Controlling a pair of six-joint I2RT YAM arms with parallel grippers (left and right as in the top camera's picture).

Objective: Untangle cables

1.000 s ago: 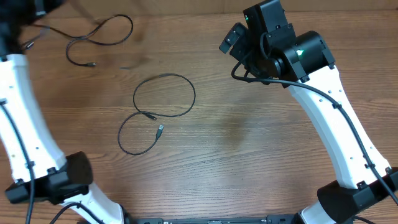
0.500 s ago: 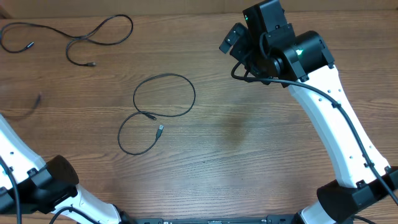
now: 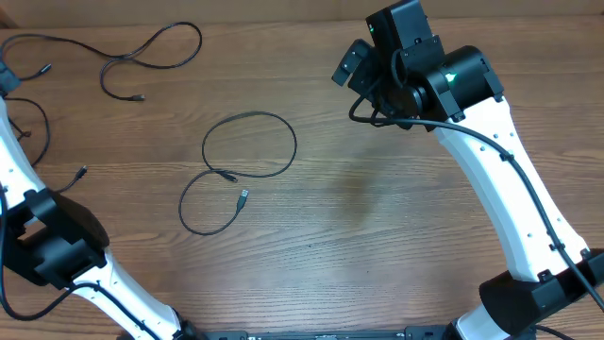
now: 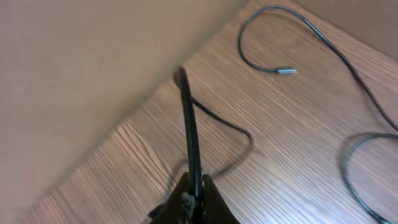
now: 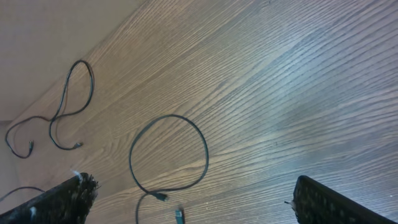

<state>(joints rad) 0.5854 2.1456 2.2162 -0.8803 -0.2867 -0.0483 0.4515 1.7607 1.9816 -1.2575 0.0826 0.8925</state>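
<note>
My left gripper (image 4: pixel 194 186) is pinched shut on a black cable (image 4: pixel 188 118) that runs up from the fingertips across the wooden table (image 4: pixel 298 155); only the left wrist view shows that grip. My right gripper (image 5: pixel 189 186) hangs wide open, the looped cable (image 5: pixel 205 155) lying on the table well apart from its fingers.

a wooden table (image 3: pixel 359 227) with a brown grain that runs from its left edge to its right edge fills the views, and a plain beige wall (image 4: pixel 87 56) meets it along the far edge.
</note>
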